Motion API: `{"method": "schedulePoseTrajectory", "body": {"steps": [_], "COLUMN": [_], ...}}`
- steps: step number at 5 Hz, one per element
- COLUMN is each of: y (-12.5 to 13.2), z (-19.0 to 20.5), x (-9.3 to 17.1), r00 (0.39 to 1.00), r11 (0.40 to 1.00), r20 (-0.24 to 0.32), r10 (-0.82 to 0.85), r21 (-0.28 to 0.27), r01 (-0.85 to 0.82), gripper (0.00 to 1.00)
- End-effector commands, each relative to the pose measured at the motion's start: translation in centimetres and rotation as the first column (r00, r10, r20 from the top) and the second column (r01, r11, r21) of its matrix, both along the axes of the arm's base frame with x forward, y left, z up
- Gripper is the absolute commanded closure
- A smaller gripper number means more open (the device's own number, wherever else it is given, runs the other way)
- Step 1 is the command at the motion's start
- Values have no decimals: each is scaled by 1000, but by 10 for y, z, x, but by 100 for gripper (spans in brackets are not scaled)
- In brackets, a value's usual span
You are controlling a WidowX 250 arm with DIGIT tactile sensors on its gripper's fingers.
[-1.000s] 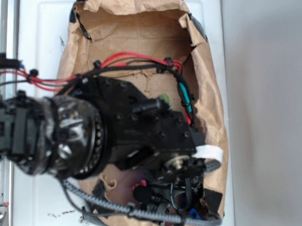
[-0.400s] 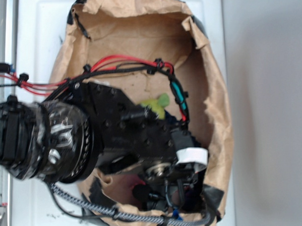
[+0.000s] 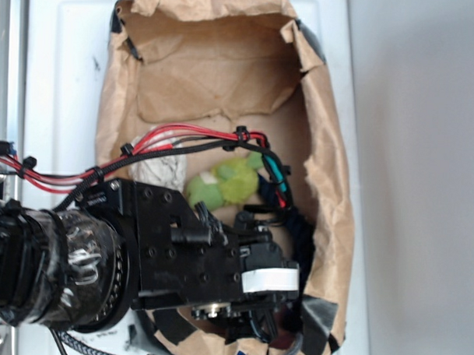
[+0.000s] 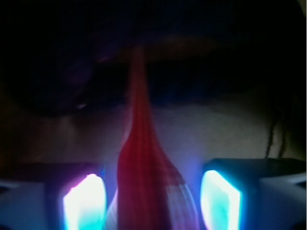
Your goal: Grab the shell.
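The black gripper, fingers spread around the ribbed dark red shell, has shifted, uncovering the fuzzy green plush toy.

I see a brown paper bag lying open on the white surface. Inside it, a green plush sits just right of a crumpled white paper ball, the two nearly touching.
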State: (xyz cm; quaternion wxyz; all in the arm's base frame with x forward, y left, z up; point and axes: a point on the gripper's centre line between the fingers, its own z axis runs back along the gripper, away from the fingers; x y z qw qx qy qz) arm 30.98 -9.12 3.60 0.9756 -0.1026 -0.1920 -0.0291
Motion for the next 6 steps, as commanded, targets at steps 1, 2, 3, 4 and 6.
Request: {"method": "schedulePoseTrajectory", "body": {"steps": [1,2,3,4,6], "y": [9,24,68,96,124], "z": [11,23,60,95,156], "x": [0,6,11,6,2], "r00": [999,998,992,975,967], "r11": [1000,998,992,975,939], "r20": [43,41,13,75,-55], "r10": [-6,56,127,209,251], "r21": [-5,29,-23,58,258], "r01": [6,-57,-126,-213,-229], "gripper": [100,100,100,100,100]}}
